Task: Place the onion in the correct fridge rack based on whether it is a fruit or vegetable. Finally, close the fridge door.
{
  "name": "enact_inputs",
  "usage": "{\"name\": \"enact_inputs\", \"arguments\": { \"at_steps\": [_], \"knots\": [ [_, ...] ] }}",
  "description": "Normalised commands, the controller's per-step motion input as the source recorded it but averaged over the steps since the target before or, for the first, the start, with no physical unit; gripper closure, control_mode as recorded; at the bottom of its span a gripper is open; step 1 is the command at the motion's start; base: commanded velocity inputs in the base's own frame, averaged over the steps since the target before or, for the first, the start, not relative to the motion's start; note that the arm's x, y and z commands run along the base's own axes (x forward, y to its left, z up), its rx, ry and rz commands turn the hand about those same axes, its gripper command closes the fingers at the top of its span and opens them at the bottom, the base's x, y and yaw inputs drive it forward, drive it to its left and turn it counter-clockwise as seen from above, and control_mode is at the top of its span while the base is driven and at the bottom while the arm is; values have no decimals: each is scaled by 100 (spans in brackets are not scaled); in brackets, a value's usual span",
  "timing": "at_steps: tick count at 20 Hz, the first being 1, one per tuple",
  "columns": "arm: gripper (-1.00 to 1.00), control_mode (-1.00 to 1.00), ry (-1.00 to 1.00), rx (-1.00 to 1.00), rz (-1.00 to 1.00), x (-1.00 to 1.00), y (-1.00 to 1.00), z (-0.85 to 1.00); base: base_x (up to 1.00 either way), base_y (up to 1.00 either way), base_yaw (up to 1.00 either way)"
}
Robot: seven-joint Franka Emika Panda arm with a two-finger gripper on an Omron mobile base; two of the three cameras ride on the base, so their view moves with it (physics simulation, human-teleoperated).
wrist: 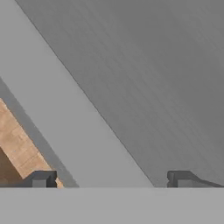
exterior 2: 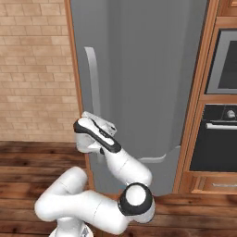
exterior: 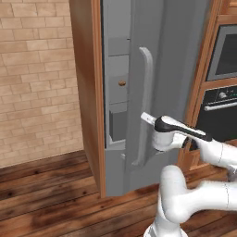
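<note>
The fridge door [exterior: 176, 69] stands slightly ajar, its long pale handle [exterior: 144, 104] near the open edge. The gripper [wrist: 112, 179], jaws spread wide and holding nothing, presses close to the door just beside the handle. Through the gap, at nine o'clock from the handle, the small brown onion [exterior: 121, 83] sits on a grey fridge rack [exterior: 118, 88].

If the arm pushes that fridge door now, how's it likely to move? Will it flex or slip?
The fridge door is a tall flat panel standing ajar, so it would probably swing stiffly on its hinge rather than bend. Its face looks smooth, so the open gripper may slide across it. The long handle beside the hand likely offers a surer contact.
</note>
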Motion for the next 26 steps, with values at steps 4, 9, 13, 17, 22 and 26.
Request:
{"name": "enact_inputs", "arguments": {
  "at_steps": [4, 9, 13, 17, 22, 26],
  "knots": [
    [-100, -100, -20, -5, -20, 89, 73, 47, 0, 0, 0],
    [-100, -100, -13, 0, -21, 99, 44, 63, 0, 0, 0],
    [-100, -100, -11, 0, -25, 100, 51, 51, 0, 0, 0],
    [-100, -100, -2, -4, -33, 100, 57, 26, 0, 0, 0],
    [-100, -100, 9, -2, -25, 100, 32, 1, 0, 0, 0],
    [-100, -100, 20, 0, -7, 100, 2, 0, 0, 0, 0]
  ]
}}
